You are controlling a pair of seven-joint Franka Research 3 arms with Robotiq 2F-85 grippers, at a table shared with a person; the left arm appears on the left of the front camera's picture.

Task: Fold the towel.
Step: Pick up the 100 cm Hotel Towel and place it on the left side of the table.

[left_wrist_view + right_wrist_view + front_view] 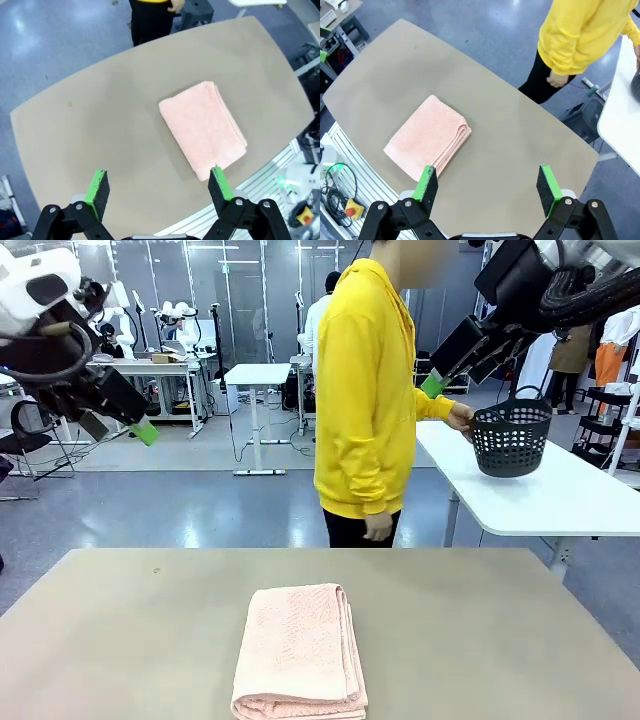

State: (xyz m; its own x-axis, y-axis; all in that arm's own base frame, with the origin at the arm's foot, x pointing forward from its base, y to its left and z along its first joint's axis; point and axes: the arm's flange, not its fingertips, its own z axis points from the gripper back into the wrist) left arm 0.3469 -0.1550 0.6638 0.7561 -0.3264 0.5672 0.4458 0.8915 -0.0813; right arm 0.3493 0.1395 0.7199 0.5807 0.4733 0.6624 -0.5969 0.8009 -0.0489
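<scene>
One towel [300,652] lies on the tan worktop [120,640] in the front view, near the near edge and a little left of the middle, already doubled into a thick, tidy oblong with its layered fold facing the near side; judged from that, the folding looks finished or nearly so, with at most one more fold or a squaring-up left. Both arms hang high above the worktop, well apart from the cloth: the left hand [135,425] at the upper left and the right hand [440,375] at the upper right, each angled down toward the middle. At the far side a person in a yellow top stands turned to the right, one hand [461,419] on a black basket [511,438] that sits on a white side table [560,495]. In the left wrist view the left hand [160,192] looks down from height, its fingers [98,187] spread wide with nothing between them, and the towel [202,130] lies below toward the right of the worktop [90,135]. In the right wrist view the right hand [487,187] is likewise spread and empty, with the towel [429,136] below on the left and the worktop [520,145] bare beyond it.
</scene>
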